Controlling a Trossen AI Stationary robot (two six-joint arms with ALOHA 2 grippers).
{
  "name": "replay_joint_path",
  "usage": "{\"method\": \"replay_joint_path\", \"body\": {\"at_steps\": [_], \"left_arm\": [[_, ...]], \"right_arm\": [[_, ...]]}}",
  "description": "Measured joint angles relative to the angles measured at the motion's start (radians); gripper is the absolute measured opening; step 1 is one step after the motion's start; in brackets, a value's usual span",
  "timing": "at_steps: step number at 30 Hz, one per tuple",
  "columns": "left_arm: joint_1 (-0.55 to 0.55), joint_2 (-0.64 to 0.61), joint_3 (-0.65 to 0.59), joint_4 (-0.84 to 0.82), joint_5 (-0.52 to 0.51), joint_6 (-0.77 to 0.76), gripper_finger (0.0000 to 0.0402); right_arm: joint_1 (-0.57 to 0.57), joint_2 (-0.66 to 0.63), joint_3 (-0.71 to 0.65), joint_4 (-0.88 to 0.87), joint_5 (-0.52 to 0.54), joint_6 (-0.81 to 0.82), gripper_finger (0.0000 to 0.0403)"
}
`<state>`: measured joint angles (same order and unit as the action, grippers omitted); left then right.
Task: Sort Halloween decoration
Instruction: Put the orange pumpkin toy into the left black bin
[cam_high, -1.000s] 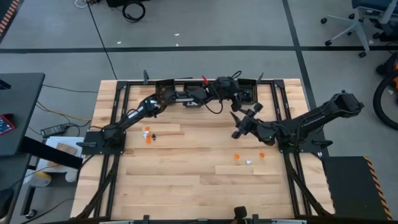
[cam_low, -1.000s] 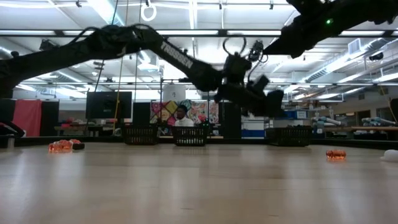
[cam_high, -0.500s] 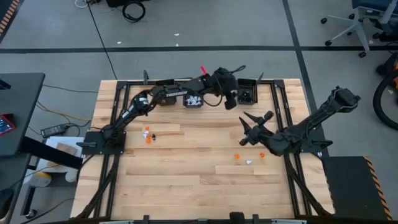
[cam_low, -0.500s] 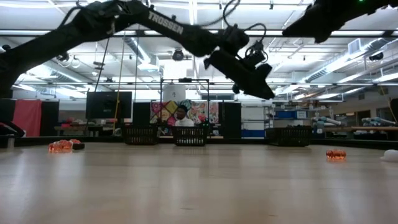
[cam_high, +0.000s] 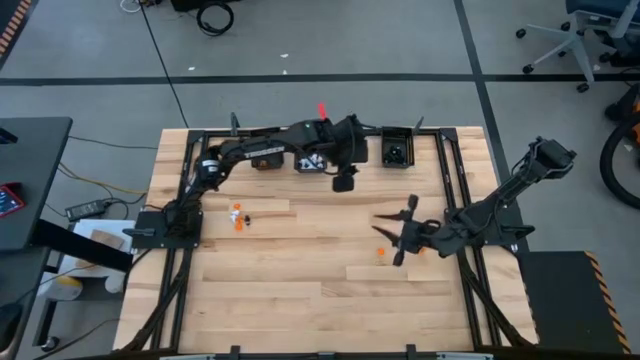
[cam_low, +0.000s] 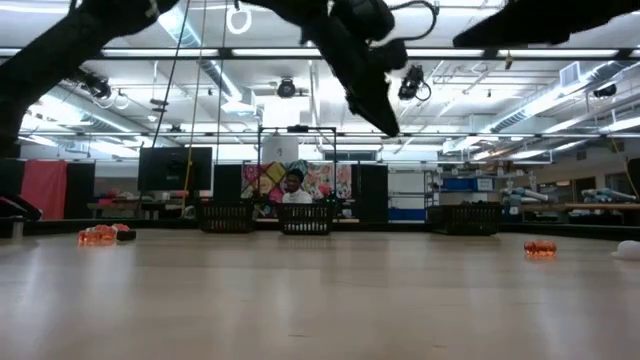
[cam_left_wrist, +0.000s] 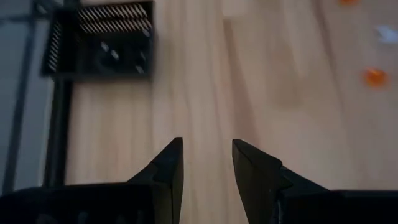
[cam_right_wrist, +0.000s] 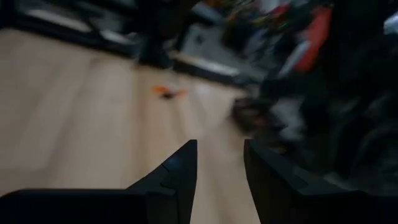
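Tiny Halloween decoration pieces lie on the wooden table. An orange pair with a black one (cam_high: 239, 217) sits at the left, and two orange ones with a white one at the right. The low view shows those orange pieces (cam_low: 100, 235) on the left, and another orange piece (cam_low: 540, 247) and a white one (cam_low: 628, 250) on the right. My left gripper (cam_left_wrist: 205, 142) is open and holds nothing. It hangs high over the table (cam_high: 343, 182), near the far bins. My right gripper (cam_right_wrist: 219, 143) is open and holds nothing, above the right-hand pieces (cam_high: 393, 238).
Three small black bins stand along the far edge. One (cam_high: 268, 160) is partly under my left arm, one holds white pieces (cam_high: 312, 161), and one holds dark pieces (cam_high: 397, 150). A black frame (cam_high: 300, 130) rims the table. Bare wood (cam_high: 300, 290) fills the near half.
My left gripper has risen from beside the right-hand bin and drawn back toward the table's left and near side, tipping more downward. My right gripper has swung toward the near edge and now hangs over the right-hand pieces. The pieces on the table have not moved.
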<state>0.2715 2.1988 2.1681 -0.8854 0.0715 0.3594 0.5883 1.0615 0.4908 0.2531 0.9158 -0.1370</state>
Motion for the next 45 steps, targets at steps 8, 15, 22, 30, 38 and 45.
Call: {"method": "replay_joint_path", "body": {"at_steps": [8, 15, 22, 30, 38, 45], "left_arm": [[-0.084, -0.14, 0.001, -0.247, -0.017, -0.058, 0.0114], [-0.184, -0.202, -0.038, -0.369, -0.078, -0.11, 0.0114], [-0.232, -0.35, -0.395, -0.183, -0.154, -0.131, 0.0114], [-0.226, -0.658, -0.872, 0.208, -0.157, -0.165, 0.0114], [-0.218, -0.917, -1.258, 0.518, -0.159, -0.159, 0.0114], [-0.174, -1.028, -1.474, 0.748, -0.169, -0.147, 0.0114]], "right_arm": [[-0.123, 0.001, 0.0, -0.212, -0.322, 0.342, 0.0137], [-0.185, 0.009, 0.0, -0.333, -0.535, 0.471, 0.0137], [-0.21, 0.157, 0.114, -0.553, -0.681, 0.53, 0.0137], [-0.213, 0.342, 0.26, -0.734, -0.714, 0.501, 0.0157], [-0.198, 0.393, 0.264, -0.751, -0.725, 0.67, 0.0209], [-0.203, 0.433, 0.264, -0.765, -0.776, 0.739, 0.0219]]}}
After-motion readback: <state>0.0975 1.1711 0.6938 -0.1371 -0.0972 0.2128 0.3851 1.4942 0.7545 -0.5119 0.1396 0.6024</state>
